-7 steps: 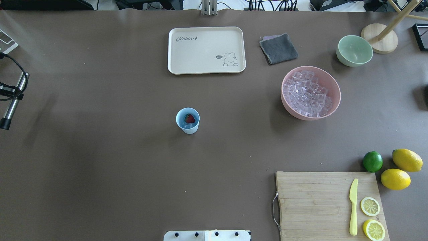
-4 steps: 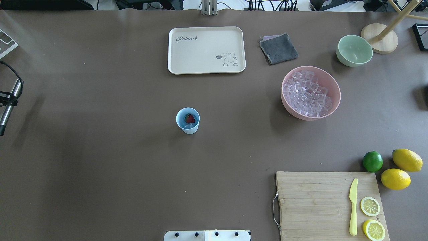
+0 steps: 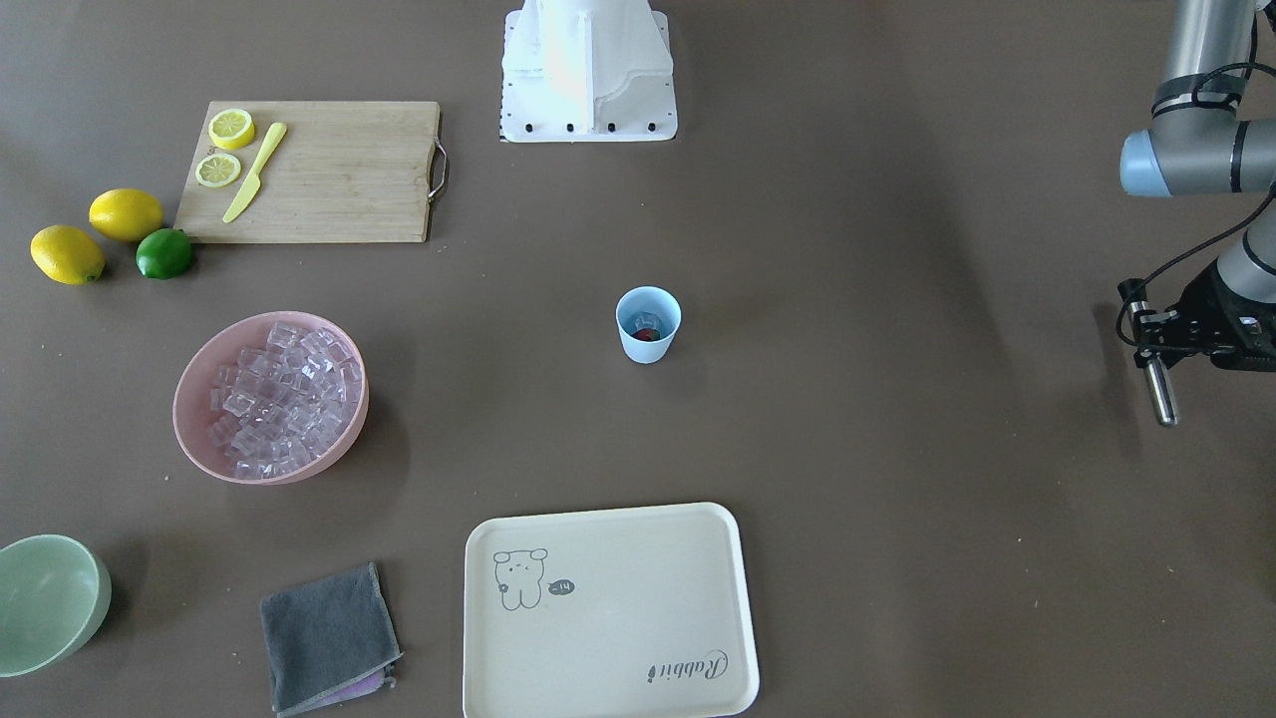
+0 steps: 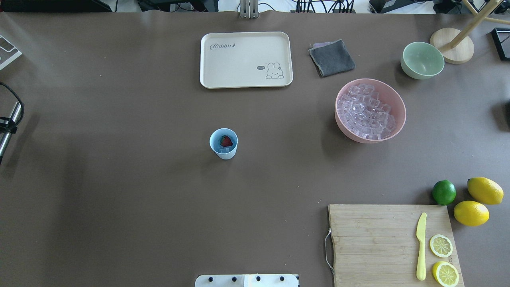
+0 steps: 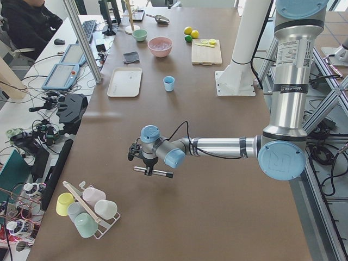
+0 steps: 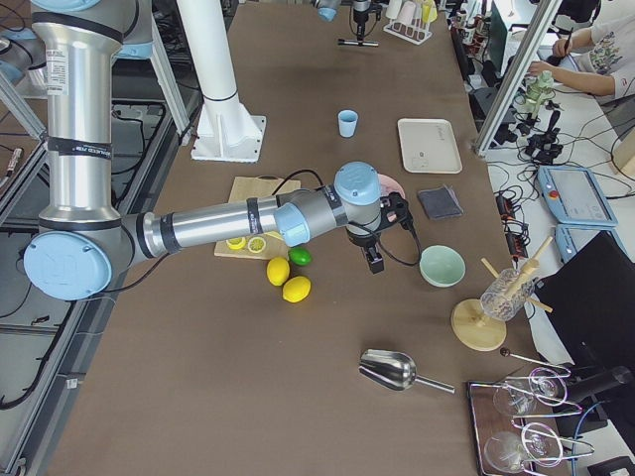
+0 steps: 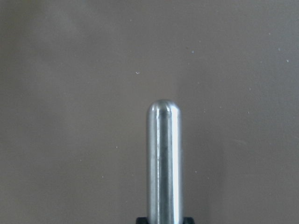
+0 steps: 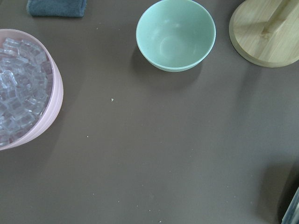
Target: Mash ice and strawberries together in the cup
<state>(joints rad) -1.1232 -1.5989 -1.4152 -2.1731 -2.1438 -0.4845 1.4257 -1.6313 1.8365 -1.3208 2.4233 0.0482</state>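
Note:
The light blue cup (image 4: 224, 145) stands upright mid-table, also in the front view (image 3: 648, 326). The red strawberry (image 4: 226, 140) lies inside it with a clear ice cube (image 4: 224, 150). More ice (image 4: 366, 111) is piled in a pink bowl (image 4: 398, 119). My left gripper (image 3: 1151, 344) is far off at the table's left end, shut on a metal muddler rod (image 3: 1160, 394). The rod's rounded tip fills the left wrist view (image 7: 163, 154), over bare table. My right gripper (image 6: 375, 260) hangs near the pink and green bowls; I cannot tell whether it is open or shut.
A cream tray (image 4: 246, 59) and a grey cloth (image 4: 331, 57) lie at the back. A pale green bowl (image 4: 422, 59) and a wooden stand (image 4: 452, 46) sit back right. A cutting board (image 4: 390, 243) with knife and lemon slices, a lime (image 4: 444, 192) and lemons (image 4: 485, 190) sit front right.
My left gripper has carried the rod further left, away from the cup, almost out of the overhead view. The cup and the bowls have not moved.

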